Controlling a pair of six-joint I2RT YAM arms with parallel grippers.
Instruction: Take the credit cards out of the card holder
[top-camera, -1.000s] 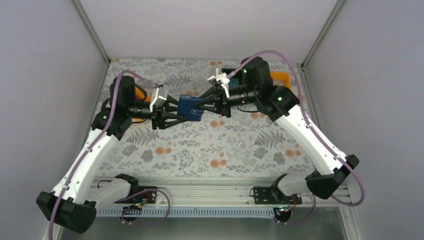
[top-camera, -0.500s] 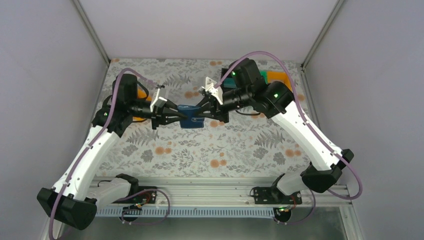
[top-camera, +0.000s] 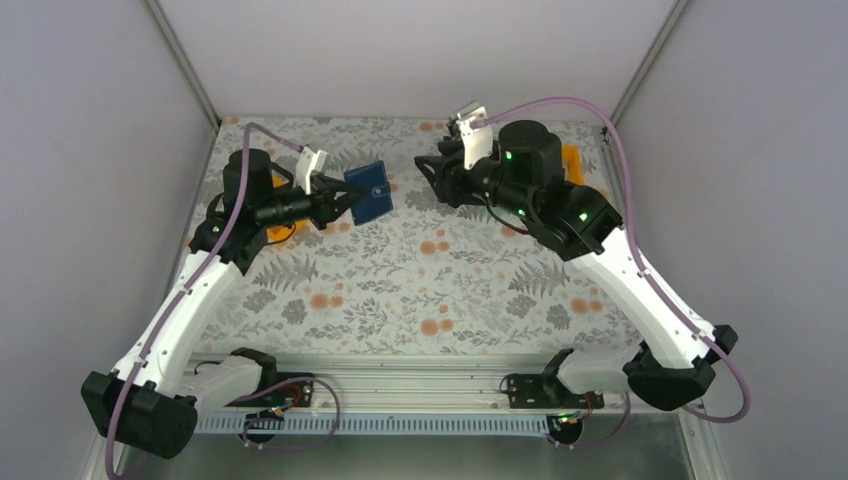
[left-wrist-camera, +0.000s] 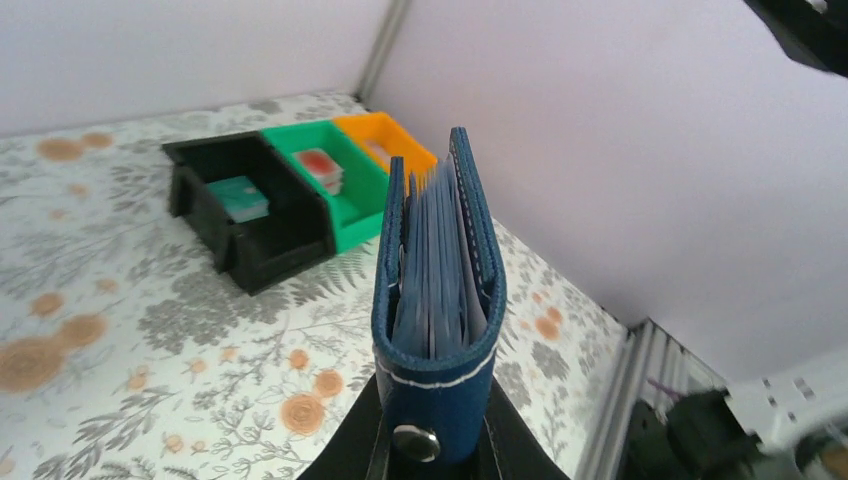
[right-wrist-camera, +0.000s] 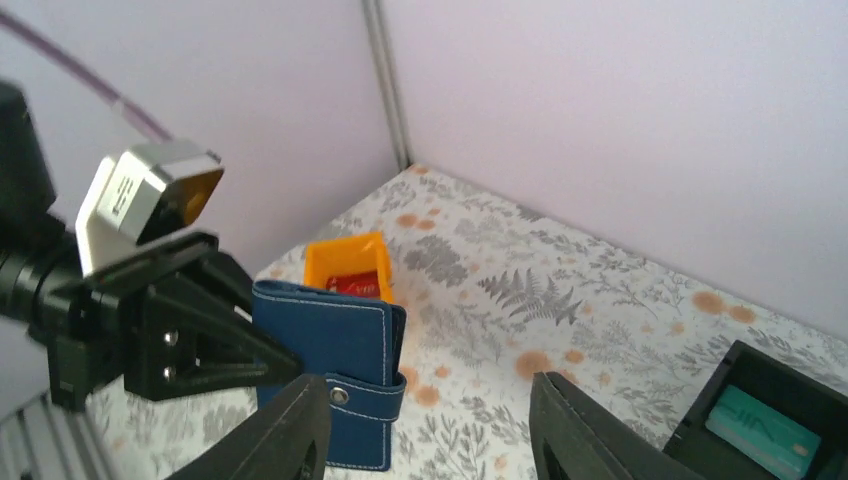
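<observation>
Floral tablecloth (top-camera: 420, 290) lies below the card holder (top-camera: 368, 190) now. My left gripper (top-camera: 345, 197) alone clamps the edge opposite its snap and holds it aloft, where a second ago both grippers held it. My right gripper (right-wrist-camera: 428, 392) has let go and drawn back, fingers (right-wrist-camera: 575, 430) apart and empty — free, I judge, to draw out any credit cards (left-wrist-camera: 240, 198) not yet in the bins (left-wrist-camera: 345, 225).

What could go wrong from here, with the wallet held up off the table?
The left pincer alone holds the card holder aloft by one edge. A pull from the open right pincer might twist it or slip it free. Its snap tab looks fastened, so reaching in for cards could jam or fail.
</observation>
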